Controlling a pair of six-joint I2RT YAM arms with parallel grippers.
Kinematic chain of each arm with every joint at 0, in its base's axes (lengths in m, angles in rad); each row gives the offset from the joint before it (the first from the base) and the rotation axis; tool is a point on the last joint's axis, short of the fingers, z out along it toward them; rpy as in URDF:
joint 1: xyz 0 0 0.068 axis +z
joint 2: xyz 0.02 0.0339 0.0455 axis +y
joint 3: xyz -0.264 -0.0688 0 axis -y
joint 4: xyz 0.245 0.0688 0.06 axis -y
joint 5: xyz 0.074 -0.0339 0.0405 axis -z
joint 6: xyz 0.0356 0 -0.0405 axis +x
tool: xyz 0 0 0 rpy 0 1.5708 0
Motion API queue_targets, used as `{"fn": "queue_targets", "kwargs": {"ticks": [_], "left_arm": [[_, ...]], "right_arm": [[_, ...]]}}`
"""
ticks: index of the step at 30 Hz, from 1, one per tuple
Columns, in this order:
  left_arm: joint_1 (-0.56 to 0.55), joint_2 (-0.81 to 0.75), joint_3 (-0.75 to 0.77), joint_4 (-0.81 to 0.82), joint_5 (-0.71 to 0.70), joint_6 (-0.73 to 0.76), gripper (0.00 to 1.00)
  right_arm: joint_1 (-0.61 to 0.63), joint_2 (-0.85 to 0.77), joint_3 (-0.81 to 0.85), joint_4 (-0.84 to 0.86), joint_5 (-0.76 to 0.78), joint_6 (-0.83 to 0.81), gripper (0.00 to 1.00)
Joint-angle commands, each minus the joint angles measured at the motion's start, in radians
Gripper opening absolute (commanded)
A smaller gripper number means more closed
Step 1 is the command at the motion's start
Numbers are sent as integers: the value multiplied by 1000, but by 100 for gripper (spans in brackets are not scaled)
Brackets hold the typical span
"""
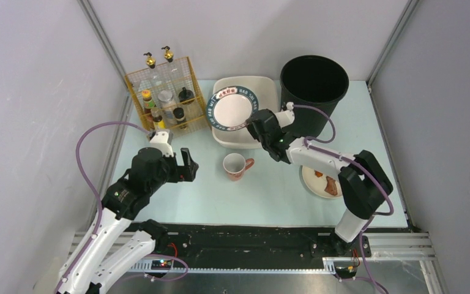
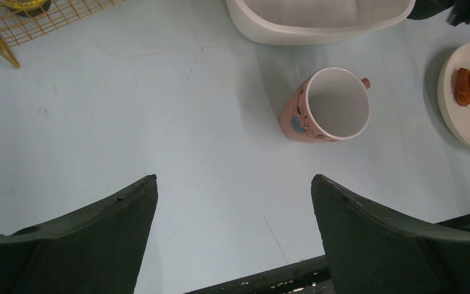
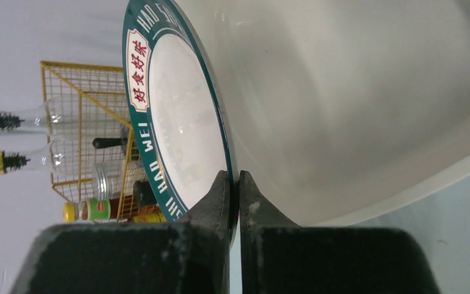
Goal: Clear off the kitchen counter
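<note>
Right claw (image 3: 234,180) pinched tight on the rim of a round white plate with a dark-green lettered border (image 3: 177,122). The plate is tilted, face up, over the white rectangular basin (image 3: 355,92); its bottom rim is hidden behind the fingers, and I can't tell if it touches the basin. Left claw (image 2: 234,179) spread wide, nothing in it, hovering over the pale mint-blue matte worktop (image 2: 128,110), near an upright pink ceramic mug with a blue flower (image 2: 324,107). Small white plate of brown food pieces (image 2: 451,116) cut off at the left wrist view's edge, partly under the right arm from above. Yellow wire rack of bottles (image 1: 165,92) back left, labels unreadable. Tall black round bin (image 1: 314,82) back right. Worktop is flat with faint scuffs and grey rails, and spans the cell ahead of the arm bases.
</note>
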Motion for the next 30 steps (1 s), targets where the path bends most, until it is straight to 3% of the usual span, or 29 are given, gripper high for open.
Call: {"fn": "queue_targets", "kwargs": {"ticks": [1, 13, 26, 30], "left_arm": [[-3, 8, -4, 11, -10, -2, 98], [-3, 10, -4, 11, -8, -2, 98], [-2, 19, -4, 11, -15, -2, 98], [-3, 26, -4, 11, -16, -2, 98]], "right_arm": [[-10, 48, 11, 153, 64, 122, 0], [-93, 189, 34, 244, 34, 239, 0], [-156, 361, 201, 187, -31, 254, 1], [-166, 416, 274, 138, -44, 246, 22]]}}
